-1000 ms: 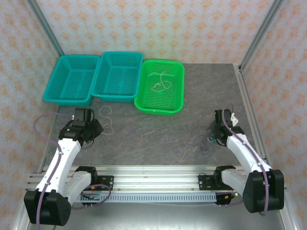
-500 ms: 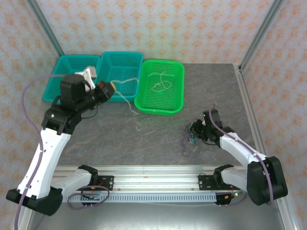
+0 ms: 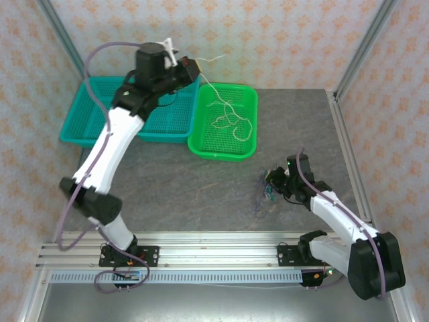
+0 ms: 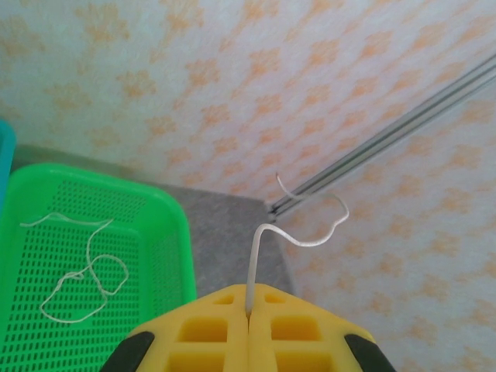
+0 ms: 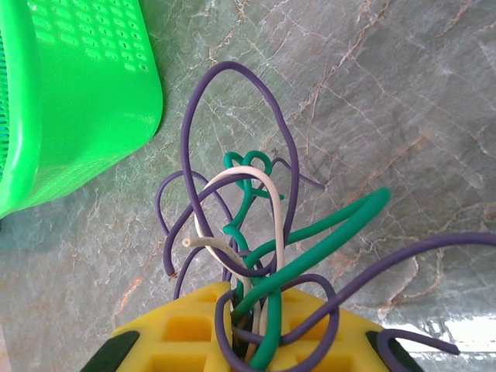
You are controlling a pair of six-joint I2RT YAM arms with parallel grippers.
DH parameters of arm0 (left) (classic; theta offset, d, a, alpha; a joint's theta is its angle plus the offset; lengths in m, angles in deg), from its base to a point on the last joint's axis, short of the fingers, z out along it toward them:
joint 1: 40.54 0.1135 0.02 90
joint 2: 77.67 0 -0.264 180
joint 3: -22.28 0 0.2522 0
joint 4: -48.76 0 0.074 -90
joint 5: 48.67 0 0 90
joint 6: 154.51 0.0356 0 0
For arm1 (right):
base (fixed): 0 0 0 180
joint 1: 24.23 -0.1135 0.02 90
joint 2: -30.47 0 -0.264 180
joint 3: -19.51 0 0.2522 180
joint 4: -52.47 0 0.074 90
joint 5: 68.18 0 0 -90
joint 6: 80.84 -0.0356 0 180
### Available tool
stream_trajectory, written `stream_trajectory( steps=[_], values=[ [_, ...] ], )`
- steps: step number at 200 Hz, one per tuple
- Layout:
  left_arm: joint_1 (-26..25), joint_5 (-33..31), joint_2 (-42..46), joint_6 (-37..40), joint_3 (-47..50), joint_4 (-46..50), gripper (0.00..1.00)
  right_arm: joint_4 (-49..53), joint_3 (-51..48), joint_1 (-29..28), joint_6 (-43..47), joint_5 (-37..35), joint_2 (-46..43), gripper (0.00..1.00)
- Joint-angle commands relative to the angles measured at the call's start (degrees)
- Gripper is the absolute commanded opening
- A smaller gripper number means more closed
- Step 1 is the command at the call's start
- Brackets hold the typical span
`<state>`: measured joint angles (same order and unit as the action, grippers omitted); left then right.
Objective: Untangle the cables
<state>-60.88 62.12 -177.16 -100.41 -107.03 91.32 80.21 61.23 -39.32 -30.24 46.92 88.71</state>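
At the upper left of the overhead view, the left gripper (image 3: 192, 68) hangs high above the baskets, its yellow jaws pressed together on a single cream cable (image 3: 209, 89). In the left wrist view the gripper (image 4: 248, 306) shows no gap, and the cable (image 4: 253, 263) rises from the seam, then curls to the right into a loose hook against the patterned wall. From the overhead view its other end trails down into the green basket (image 3: 221, 155), where more cream cables (image 3: 224, 114) lie in loose squiggles. To the left of that basket sit two teal baskets (image 3: 74, 131), side by side and touching; the left arm crosses in front of them, with a purple-grey hose (image 3: 90, 60) arching off it.

At the lower right, the right gripper (image 3: 273, 182) is low over the grey counter (image 3: 201, 194). In the right wrist view this gripper (image 5: 248, 310) is closed on a tangled bunch of cables (image 5: 256, 217), purple, green-teal and cream, their loops fanning forward over the counter. The corner of the green basket is just beyond them, at the upper left of that view.
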Motion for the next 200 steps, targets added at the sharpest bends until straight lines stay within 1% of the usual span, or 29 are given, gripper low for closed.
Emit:
stream_trajectory(
  steps=[1,21,39,44,52,61,72,87,96,103,113,118,138,150,161,170,178,200],
  values=[
    [-1.6,-2.4,-8.9,2.4,-3.0,2.1,0.00,2.5,-1.4,-0.4,-1.0,-0.6,-2.9,0.12],
    [-2.9,-3.8,-18.9,4.5,-7.1,5.5,0.00,3.4,-2.0,-0.3,-1.2,-0.6,-4.5,0.13],
    [-4.3,-9.4,-28.0,8.3,-15.3,13.8,0.00,4.3,-2.2,-0.4,-1.1,-0.5,-5.4,0.13],
    [-4.6,-10.2,-30.3,8.8,-17.5,16.0,0.02,4.7,-2.1,-0.4,-1.1,-0.4,-5.6,0.13],
    [-4.8,-10.9,-33.0,9.3,-20.3,18.5,0.09,5.3,-2.0,-0.4,-1.0,-0.3,-6.0,0.13],
    [-5.1,-11.4,-34.7,9.5,-21.9,20.3,0.22,6.2,-1.9,-0.3,-0.8,-0.3,-6.6,0.13],
    [-5.4,-12.0,-34.2,9.7,-20.9,20.3,0.37,7.1,-1.9,-0.4,-0.5,-0.7,-7.5,0.13],
    [-5.6,-13.1,-30.3,9.8,-16.1,17.7,0.58,7.4,-2.7,-0.4,-0.6,-1.6,-8.9,0.13],
    [-5.7,-13.6,-27.1,9.8,-13.1,15.9,0.68,7.2,-3.3,-0.4,-0.7,-1.9,-9.5,0.13],
    [-5.7,-13.9,-24.6,9.8,-10.9,15.0,0.75,7.1,-3.6,-0.3,-0.7,-1.8,-9.7,0.13],
    [-5.6,-14.0,-20.8,9.8,-8.2,13.8,0.79,7.1,-3.5,-0.4,-0.7,-1.5,-9.6,0.13],
    [-5.6,-13.9,-18.6,9.5,-6.6,13.2,0.82,7.1,-3.4,-0.4,-0.7,-1.3,-9.5,0.13],
    [-5.8,-11.1,-9.4,7.7,0.4,10.4,0.84,6.8,-2.8,-0.4,-0.2,0.2,-9.5,0.13],
    [-6.5,-8.2,-2.5,6.4,6.0,7.8,0.83,4.8,-2.6,-0.7,0.7,3.6,-9.4,0.13],
    [-8.0,-6.1,3.5,5.8,11.7,5.2,0.83,1.7,-2.4,-2.5,1.5,6.7,-9.2,0.14],
    [-9.7,-5.1,8.1,5.8,16.3,4.0,0.83,-0.3,-1.9,-5.5,2.0,7.5,-8.8,0.14],
    [-11.6,-5.0,12.2,5.9,20.2,3.4,0.83,-1.9,-1.0,-9.0,2.5,6.5,-7.9,0.15],
    [-16.3,-8.7,23.0,5.6,31.1,2.2,0.83,-6.4,2.9,-19.2,4.6,2.8,-2.1,0.17]
  ],
)
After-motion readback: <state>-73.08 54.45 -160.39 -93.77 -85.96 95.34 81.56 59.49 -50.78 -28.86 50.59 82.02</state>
